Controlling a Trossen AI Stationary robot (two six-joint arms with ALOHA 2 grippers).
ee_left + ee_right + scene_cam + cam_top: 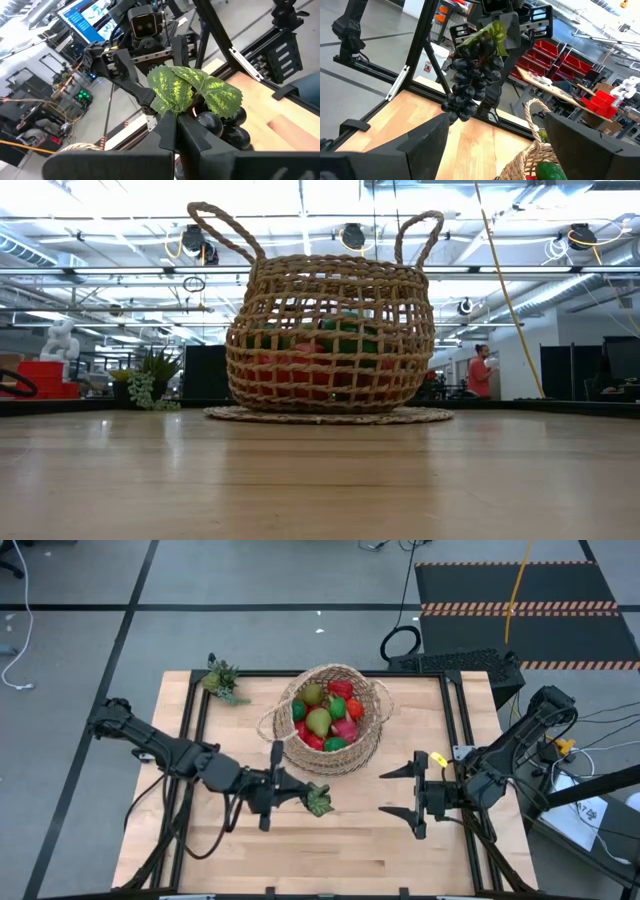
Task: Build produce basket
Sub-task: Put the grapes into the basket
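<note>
Now grapes (470, 75) pinched in left fingers (172, 132); right fingers (412, 795) apart, empty.

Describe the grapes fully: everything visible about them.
The grapes are a dark, glossy toy bunch of round berries topped with green serrated leaves. The left gripper is shut on the leafy stem end and holds them in the air in front of the basket, the cluster hanging down clear of the table. Nothing else touches them. The right gripper waits open nearby.
</note>
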